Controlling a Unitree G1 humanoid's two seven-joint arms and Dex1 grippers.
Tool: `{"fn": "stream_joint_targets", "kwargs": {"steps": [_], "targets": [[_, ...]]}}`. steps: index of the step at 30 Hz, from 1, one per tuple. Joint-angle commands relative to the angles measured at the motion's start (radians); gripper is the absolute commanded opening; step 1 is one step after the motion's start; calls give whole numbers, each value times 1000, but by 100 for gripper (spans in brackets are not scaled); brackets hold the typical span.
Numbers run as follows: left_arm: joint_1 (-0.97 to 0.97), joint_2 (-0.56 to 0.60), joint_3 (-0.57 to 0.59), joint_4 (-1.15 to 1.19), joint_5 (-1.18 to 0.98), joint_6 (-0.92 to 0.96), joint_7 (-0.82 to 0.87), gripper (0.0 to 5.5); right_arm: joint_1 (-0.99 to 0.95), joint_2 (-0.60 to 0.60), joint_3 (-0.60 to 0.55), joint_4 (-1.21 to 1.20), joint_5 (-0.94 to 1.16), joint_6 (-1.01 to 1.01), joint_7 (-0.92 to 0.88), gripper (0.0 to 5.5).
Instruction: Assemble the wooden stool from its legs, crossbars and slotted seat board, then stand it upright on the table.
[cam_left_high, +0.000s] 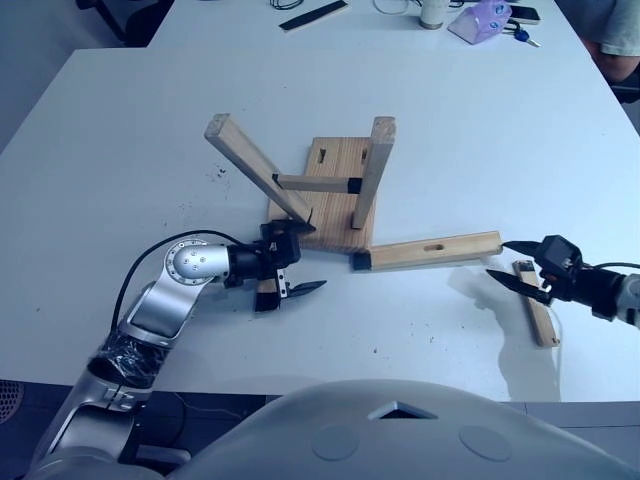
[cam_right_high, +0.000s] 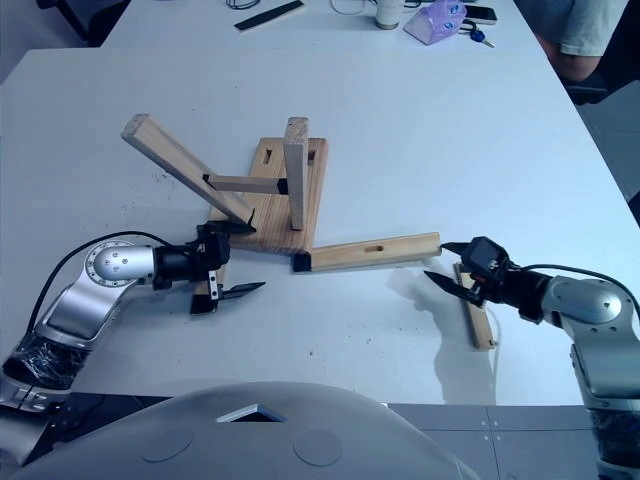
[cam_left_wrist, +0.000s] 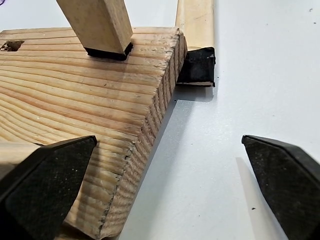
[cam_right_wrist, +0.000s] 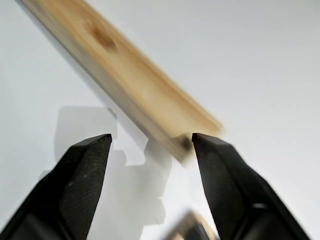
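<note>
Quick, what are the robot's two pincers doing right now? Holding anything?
Left pincer: open, holding nothing.
Right pincer: open, holding nothing.

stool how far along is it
Done: two legs joined by a crossbar sit in the board. In hand: nothing; left tool open at the board's corner, right tool open by a loose crossbar. Left: that crossbar, the two lying legs, standing it upright.
</note>
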Motion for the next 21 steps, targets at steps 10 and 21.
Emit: {"fn": "stream_joint_targets", "kwargs": {"steps": [10, 21], "targets": [[-91, -14, -85, 99, 46, -34, -62, 538, -388, 238, 308, 89, 34, 163, -141, 298], [-168, -18, -86, 165, 61, -81, -82, 538, -364, 361, 489, 198, -56, 172, -237, 298]]}}
